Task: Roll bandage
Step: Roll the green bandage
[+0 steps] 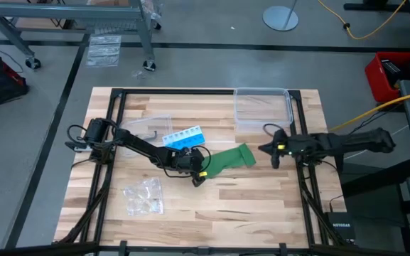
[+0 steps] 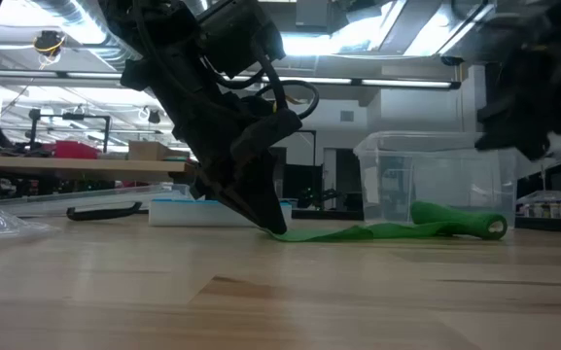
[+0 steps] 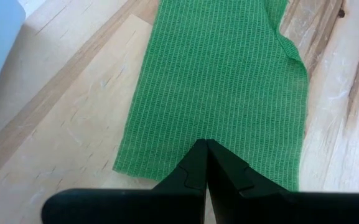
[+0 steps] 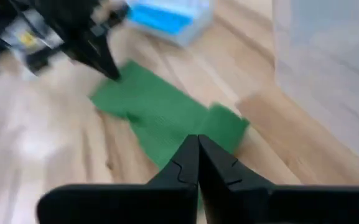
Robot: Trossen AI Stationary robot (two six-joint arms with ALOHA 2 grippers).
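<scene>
The green bandage (image 1: 229,160) lies flat on the wooden table, slanting from near-left to far-right. Its far-right end (image 2: 474,227) is curled into a loose roll. My left gripper (image 1: 200,175) is shut, with its tips down on the bandage's near-left end (image 3: 167,155). My right gripper (image 1: 272,153) is shut and empty. It hangs above the table just right of the bandage's other end, which shows below it in the right wrist view (image 4: 223,127). My left gripper presses its shut fingertips (image 3: 205,149) down on the bandage a little in from its near-left end edge (image 3: 143,174), about midway across the strip. The fingers slant down from the table's left. The cloth lies flat on the table around them, with no pucker.
A clear plastic box (image 1: 261,107) stands at the far edge behind the bandage. A blue and white pill organizer (image 1: 183,137) lies just beyond my left gripper. A small clear plastic bag (image 1: 144,197) lies near-left. Bare wood lies along the near side.
</scene>
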